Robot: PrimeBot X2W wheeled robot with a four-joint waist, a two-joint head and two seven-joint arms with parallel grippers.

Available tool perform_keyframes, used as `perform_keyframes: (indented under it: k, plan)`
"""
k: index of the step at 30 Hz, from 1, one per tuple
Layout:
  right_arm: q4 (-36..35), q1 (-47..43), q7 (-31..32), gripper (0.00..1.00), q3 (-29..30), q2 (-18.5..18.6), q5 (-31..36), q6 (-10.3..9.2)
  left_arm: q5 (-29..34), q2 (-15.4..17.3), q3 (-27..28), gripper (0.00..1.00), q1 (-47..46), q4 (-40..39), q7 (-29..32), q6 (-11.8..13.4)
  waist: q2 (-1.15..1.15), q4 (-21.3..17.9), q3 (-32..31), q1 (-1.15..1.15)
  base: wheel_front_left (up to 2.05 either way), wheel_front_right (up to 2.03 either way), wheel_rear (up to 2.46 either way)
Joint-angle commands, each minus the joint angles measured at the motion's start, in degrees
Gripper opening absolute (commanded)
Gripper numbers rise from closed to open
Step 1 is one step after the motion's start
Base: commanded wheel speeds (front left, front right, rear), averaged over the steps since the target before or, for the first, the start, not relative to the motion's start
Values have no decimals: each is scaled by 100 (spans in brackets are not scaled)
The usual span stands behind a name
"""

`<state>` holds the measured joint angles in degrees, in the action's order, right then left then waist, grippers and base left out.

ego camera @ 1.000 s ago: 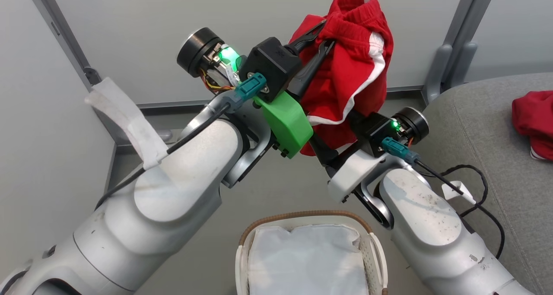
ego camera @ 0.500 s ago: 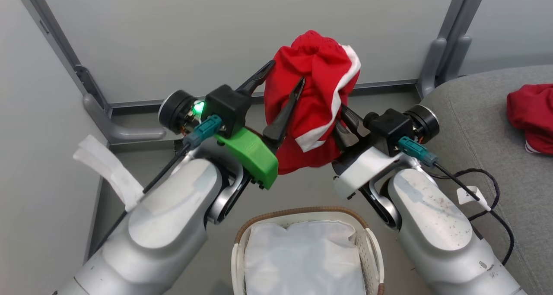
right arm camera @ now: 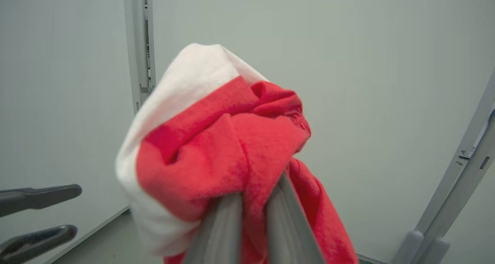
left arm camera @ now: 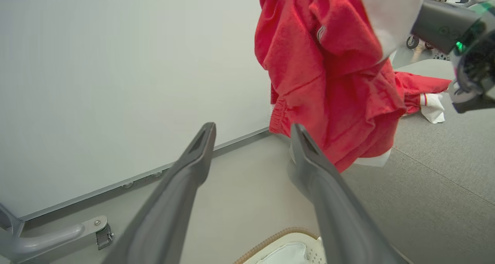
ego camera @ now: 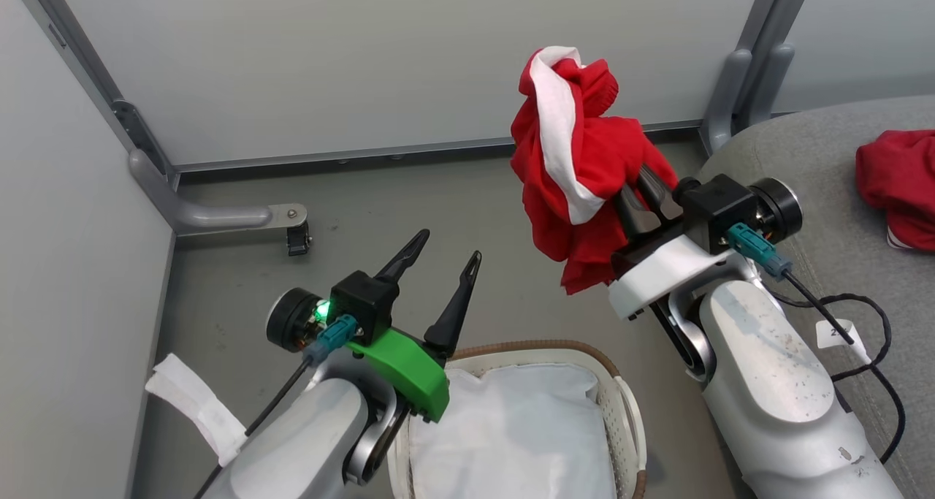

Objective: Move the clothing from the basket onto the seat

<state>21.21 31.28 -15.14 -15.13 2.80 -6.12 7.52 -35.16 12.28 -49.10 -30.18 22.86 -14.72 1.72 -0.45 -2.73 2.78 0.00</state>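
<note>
Clamped by the right claw (ego camera: 637,192) is a red garment (ego camera: 577,170) with white trim. The two dark fingers are drawn almost together, and a bunch of cloth is pinched between them, as is plain in the right wrist view (right arm camera: 251,202). The red garment (right arm camera: 216,140) is held in the air above the floor (ego camera: 409,192), past the basket (ego camera: 540,347) and just beside the rounded edge of the seat (ego camera: 803,141).

Half a second ago the left claw (ego camera: 447,247) was raised at the cloth, one finger on either side of a fold. It is now lowered and drawn back, well apart from the fabric, and is held at the basket's far left rim. Its fingers are spread wide with nothing between them (left arm camera: 252,129).

The right forearm is raised and angled up toward the wall panel (ego camera: 365,61), with the wrist nearer the seat than before. The left forearm is folded low.

The basket is seen with its white liner (ego camera: 511,433) bare. A second red garment (ego camera: 895,188) lies crumpled on the seat, well in from its rounded edge.
</note>
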Motion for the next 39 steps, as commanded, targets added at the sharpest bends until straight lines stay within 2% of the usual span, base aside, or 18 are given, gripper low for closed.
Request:
perform_keyframes:
  k: [1, 7, 12, 18, 25, 32, 39]
  plan:
    - [-24, -79, -1, 0, 59, 18, 53, -6, 25, -12, 62, 100, 140, 27, -40, -10, 45, -3, 16, 0, 0, 0, 0]
    - [-67, -167, -1, 0, 289, 20, 94, -6, 221, -94, 371, 100, 452, -71, -47, -68, 45, -84, 105, 0, 0, 0, 0]
    - [-124, -248, -1, 0, 497, 21, 156, -6, 445, -157, 600, 100, 607, -195, -47, -138, 45, -363, 246, 0, 0, 0, 0]
    - [-225, -383, -1, 0, 802, 21, 289, -6, 749, -174, 689, 100, 617, -277, -43, -206, 45, -1092, 563, 0, 0, 0, 0]
    - [-302, -587, -1, 0, 1167, 14, 267, -6, 970, -181, 680, 100, 415, -213, -44, -319, 45, -2143, 1004, 0, 0, 0, 0]
    - [-361, -715, -1, 0, 1407, 7, 45, -6, 1061, -124, 564, 100, 244, -35, -11, -415, 45, -2834, 1361, 0, 0, 0, 0]
    - [-494, -703, -1, 0, 1773, 8, -103, -6, 1130, -141, 381, 100, 9, 117, 83, -559, 45, -2883, 1681, 0, 0, 0, 0]
